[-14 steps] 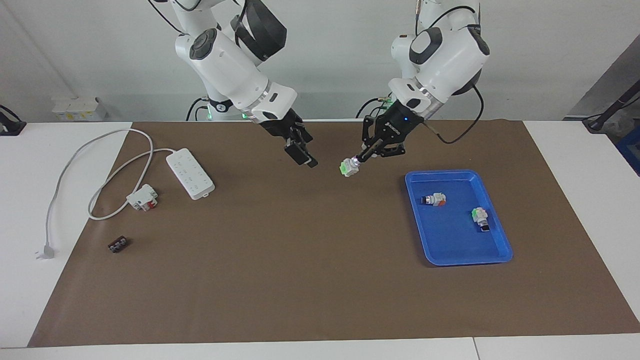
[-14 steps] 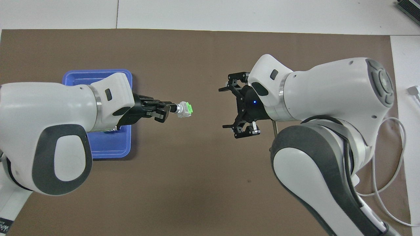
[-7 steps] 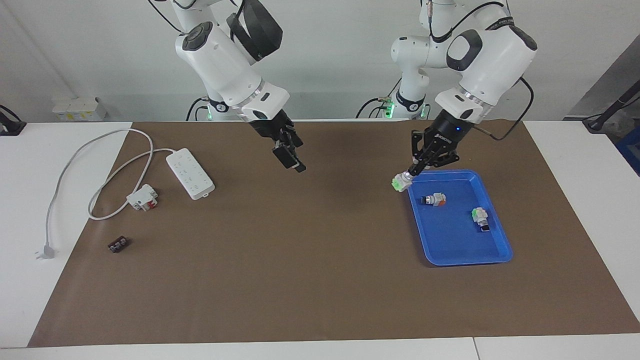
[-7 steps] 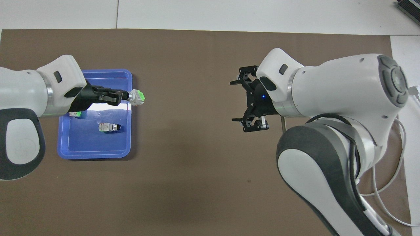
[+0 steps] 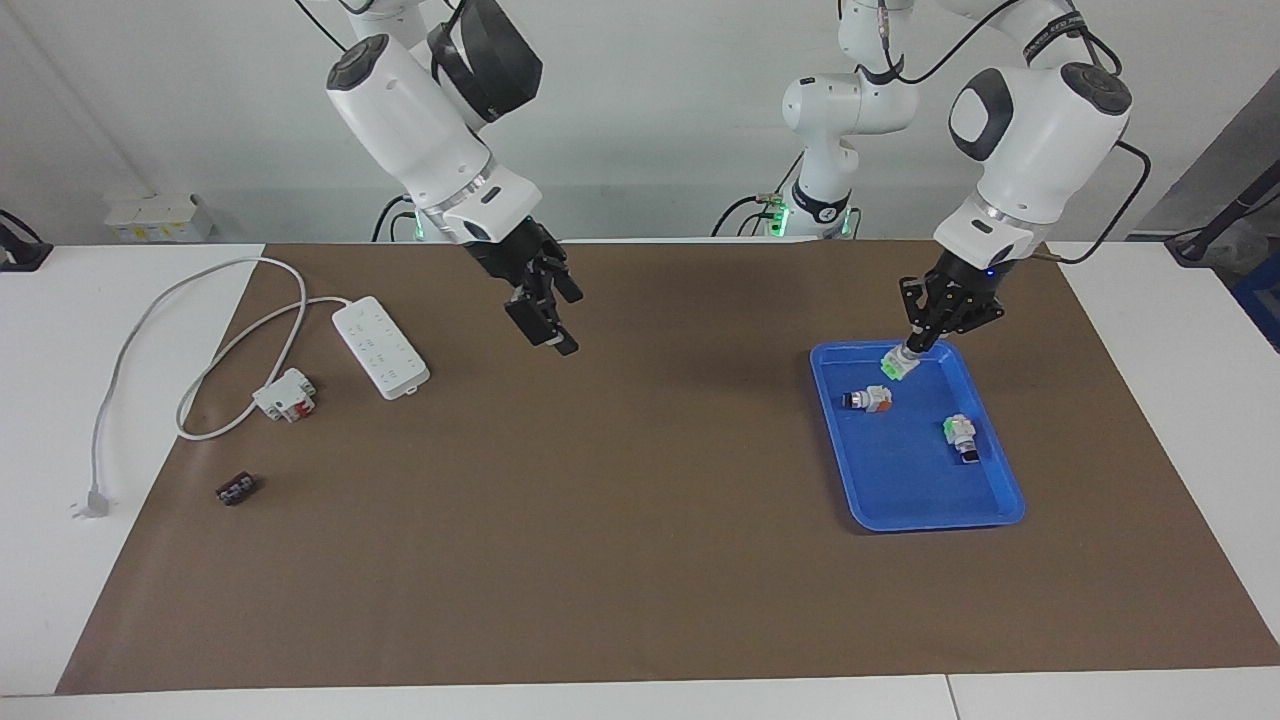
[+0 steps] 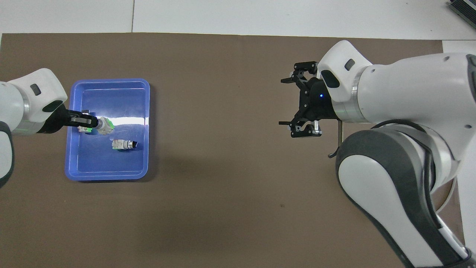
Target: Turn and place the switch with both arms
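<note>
My left gripper (image 5: 912, 345) is clamped on the switch's (image 5: 896, 365) knob end, green base down, axis tilted, over the blue tray's (image 5: 905, 515) robot-side end. Orange-based switch (image 5: 870, 399) lies just beside the drop spot. A second ago I held it over mid-table. My right gripper (image 5: 545, 320) moves over the mat with fingers apart.

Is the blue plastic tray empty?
No. The blue plastic tray holds an orange-red-based switch and a green-based one.

The green-based switch (image 5: 897, 363), tilted with its green end down, hangs over the blue tray (image 5: 1000, 500), knob clamped in the left gripper (image 5: 912, 345).
</note>
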You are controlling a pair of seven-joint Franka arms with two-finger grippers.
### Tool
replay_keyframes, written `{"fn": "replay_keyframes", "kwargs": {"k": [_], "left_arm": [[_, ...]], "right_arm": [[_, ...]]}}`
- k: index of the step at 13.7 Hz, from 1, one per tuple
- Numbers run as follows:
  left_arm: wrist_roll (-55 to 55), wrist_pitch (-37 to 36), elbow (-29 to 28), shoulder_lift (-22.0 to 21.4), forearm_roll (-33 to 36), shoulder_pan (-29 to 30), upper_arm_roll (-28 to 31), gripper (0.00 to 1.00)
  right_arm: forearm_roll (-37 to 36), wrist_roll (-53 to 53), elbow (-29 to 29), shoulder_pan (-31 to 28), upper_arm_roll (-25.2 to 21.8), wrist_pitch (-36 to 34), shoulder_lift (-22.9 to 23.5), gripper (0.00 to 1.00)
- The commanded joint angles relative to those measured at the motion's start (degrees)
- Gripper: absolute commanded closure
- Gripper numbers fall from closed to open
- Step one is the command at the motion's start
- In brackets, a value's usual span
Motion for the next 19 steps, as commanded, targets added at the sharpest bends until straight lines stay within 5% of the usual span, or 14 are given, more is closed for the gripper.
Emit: {"fn": "replay_keyframes", "kwargs": {"k": [1, 5, 8, 11, 14, 15, 19], "left_arm": [[-1.4, -0.9, -5.5, -3.3, 2.8, 4.2, -0.5, 1.0], [-1.5, 0.3, -11.5, -4.7, 5.8, 6.9, -0.6, 1.0], [-2.4, 9.8, -18.3, -4.3, 5.8, 6.9, -0.7, 1.0], [-2.4, 14.3, -18.7, -1.8, 5.7, 7.0, -0.8, 1.0], [-2.6, 13.0, -16.3, -1.0, 5.6, 6.9, -0.8, 0.97], [-2.7, 11.5, -14.4, 0.1, 5.6, 6.6, -0.8, 0.79], [-4.5, -3.0, 1.2, 4.7, 5.6, 5.8, -0.8, 0.57]], "right_arm": [[-1.0, 6.6, 0.7, 11.4, -15.5, -1.5, -1.9, 0.0], [-4.4, 21.1, 0.6, 14.1, -21.7, -2.2, -2.4, 0.0], [-12.3, 39.6, 0.6, 18.1, -25.1, -2.6, -3.2, 0.0], [-15.4, 59.0, 0.6, 18.5, -27.5, -6.1, -5.0, 0.0], [-16.6, 73.6, 0.6, 19.0, -30.9, -11.1, -6.4, 0.0], [-17.8, 75.7, 0.6, 19.5, -32.6, -12.0, -6.9, 0.0], [-22.2, 87.6, 1.9, 19.9, -34.7, -19.3, -8.0, 0.0]]}}
